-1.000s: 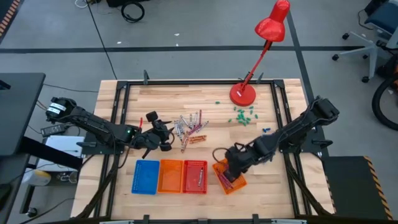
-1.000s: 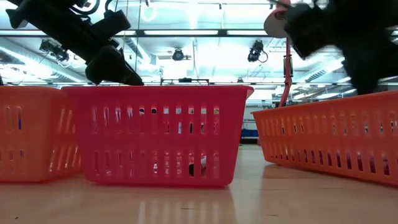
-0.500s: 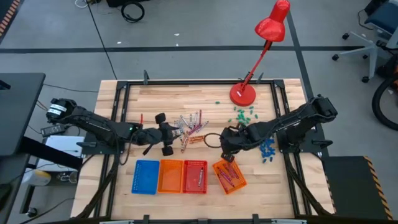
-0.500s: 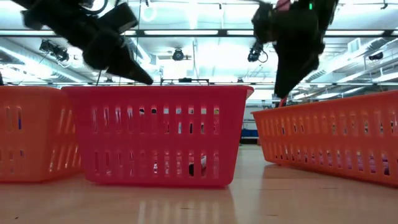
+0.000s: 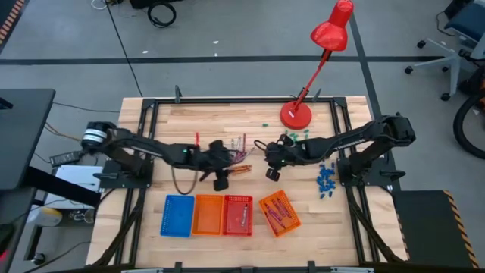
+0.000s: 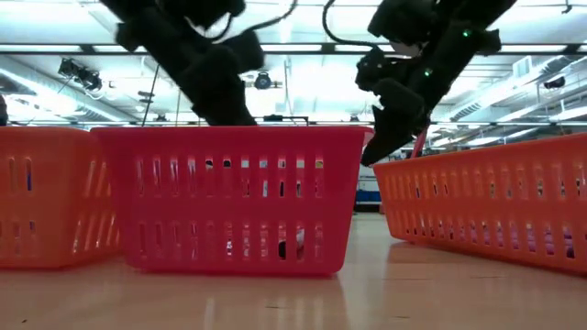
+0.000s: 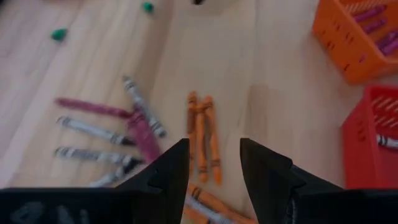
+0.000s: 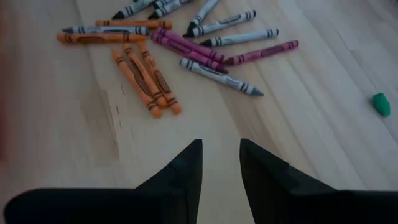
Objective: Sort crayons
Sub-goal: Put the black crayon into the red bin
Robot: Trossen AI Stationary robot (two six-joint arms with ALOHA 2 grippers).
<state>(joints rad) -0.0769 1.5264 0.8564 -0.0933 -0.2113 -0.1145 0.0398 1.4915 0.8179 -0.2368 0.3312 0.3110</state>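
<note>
High view: wooden table (image 5: 182, 114) on grey floor, end effectors (image 5: 226, 162) (image 5: 267, 154) spread over crayons (image 5: 237, 150).

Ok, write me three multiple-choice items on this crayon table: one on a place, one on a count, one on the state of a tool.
1. Where does the angled orange basket sit?
A. right of the red basket
B. left of the blue basket
C. under the red lamp

2. How many baskets stand along the table's near edge?
A. two
B. four
C. six

3. What is the state of the right tool?
A. shut on a crayon
B. open and empty
C. shut on a green bit

Answers: 1 A, the high view shows it at the right end of the row. 2 B, blue, orange, red and the angled orange one. 3 B, the right wrist view shows bare wood between its fingers, with the crayons lying ahead.
</note>
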